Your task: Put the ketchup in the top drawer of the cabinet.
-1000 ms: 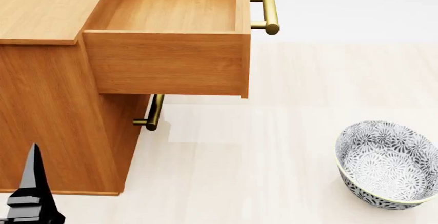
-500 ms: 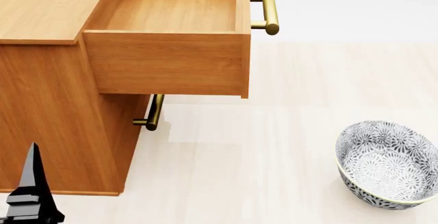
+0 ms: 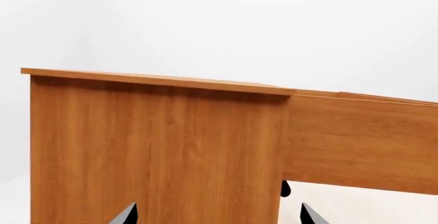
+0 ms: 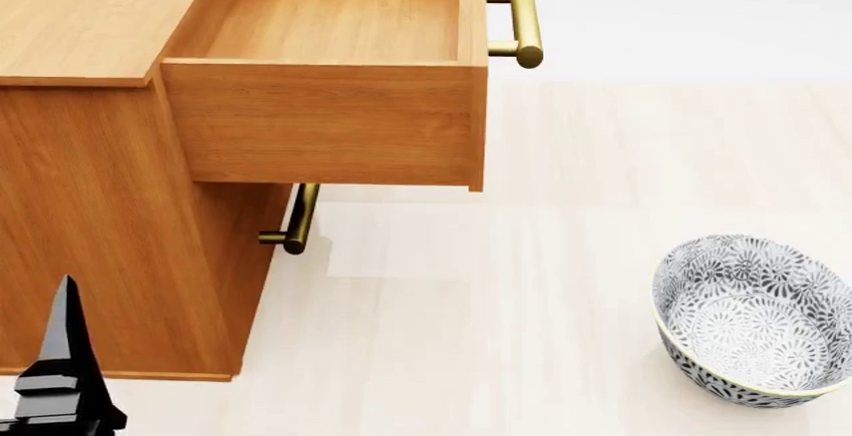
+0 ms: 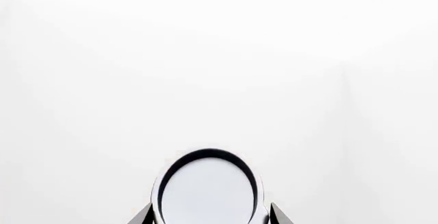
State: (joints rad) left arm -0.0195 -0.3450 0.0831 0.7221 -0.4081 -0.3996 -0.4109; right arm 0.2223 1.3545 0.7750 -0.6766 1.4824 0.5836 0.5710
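Left claw [image 4: 60, 356] low beside cabinet [image 4: 94, 207]; top drawer [image 4: 333, 27] open, bare.

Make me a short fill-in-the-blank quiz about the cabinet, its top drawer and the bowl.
1. The top drawer of the cabinet is pulled ___.
2. The part of the drawer's inside that shows in the head view holds ___.
3. In the head view, the patterned bowl sits to the ___ of the cabinet.

Missing words: open; nothing; right
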